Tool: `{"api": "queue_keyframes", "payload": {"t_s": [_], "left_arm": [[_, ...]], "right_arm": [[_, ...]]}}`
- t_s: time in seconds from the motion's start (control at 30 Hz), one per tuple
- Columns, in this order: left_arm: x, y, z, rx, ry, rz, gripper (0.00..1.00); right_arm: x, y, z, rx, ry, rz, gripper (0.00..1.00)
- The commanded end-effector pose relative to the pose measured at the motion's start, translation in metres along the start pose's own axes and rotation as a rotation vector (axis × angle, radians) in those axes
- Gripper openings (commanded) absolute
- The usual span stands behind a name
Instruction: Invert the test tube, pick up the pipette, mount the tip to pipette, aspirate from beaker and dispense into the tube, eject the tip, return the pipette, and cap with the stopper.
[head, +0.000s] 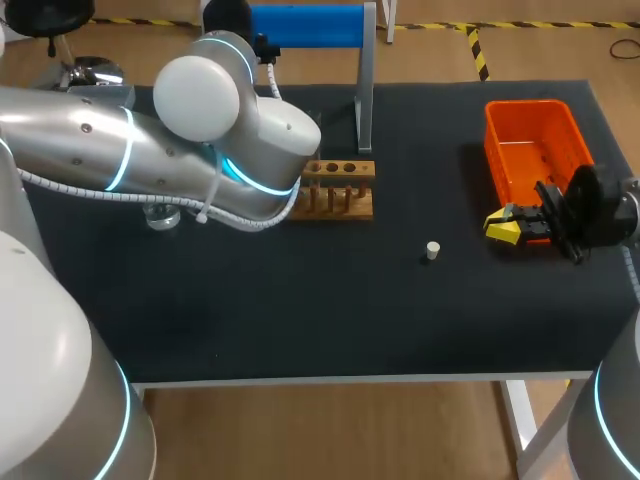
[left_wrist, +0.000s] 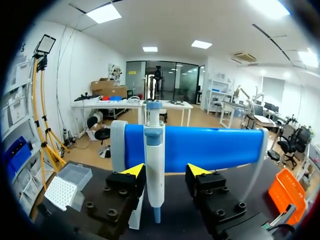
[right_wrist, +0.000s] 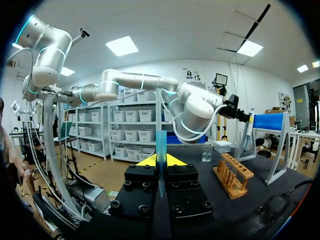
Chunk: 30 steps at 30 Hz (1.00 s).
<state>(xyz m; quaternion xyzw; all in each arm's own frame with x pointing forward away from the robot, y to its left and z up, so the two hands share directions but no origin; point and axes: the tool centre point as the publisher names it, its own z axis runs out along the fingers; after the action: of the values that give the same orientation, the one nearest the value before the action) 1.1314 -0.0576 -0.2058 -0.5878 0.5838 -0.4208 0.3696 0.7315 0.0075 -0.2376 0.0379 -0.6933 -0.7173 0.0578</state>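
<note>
1. At the blue stand (left_wrist: 210, 147), the left gripper (left_wrist: 165, 171) is hovering, fingers apart, with the hanging pipette (left_wrist: 154, 165) between them.
2. The right gripper (right_wrist: 160, 161) is clamping an upright blue pipette tip (right_wrist: 161, 142), at three o'clock of the wooden rack (head: 338, 188).

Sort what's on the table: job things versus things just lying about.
Job: pipette on its blue stand; pipette tip in the right gripper; beaker; wooden rack; stopper; tip box.
Lying about: orange bin, though it may be for ejected tips.
</note>
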Motion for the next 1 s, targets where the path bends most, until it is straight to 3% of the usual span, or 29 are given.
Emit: {"api": "queue_keyframes", "payload": {"t_s": [0.03, 0.27, 1.0], "left_arm": [[0.002, -0.001, 0.009, 0.007, -0.007, 0.003, 0.55], [-0.002, -0.005, 0.013, 0.015, -0.019, 0.012, 0.67], [-0.013, -0.011, 0.026, 0.042, -0.032, 0.015, 0.6]], "right_arm": [[0.001, 0.0, 0.0, 0.002, -0.001, 0.0, 0.0], [0.001, 0.0, 0.0, 0.002, -0.001, 0.0, 0.0], [0.001, 0.0, 0.0, 0.002, -0.001, 0.0, 0.0]]}}
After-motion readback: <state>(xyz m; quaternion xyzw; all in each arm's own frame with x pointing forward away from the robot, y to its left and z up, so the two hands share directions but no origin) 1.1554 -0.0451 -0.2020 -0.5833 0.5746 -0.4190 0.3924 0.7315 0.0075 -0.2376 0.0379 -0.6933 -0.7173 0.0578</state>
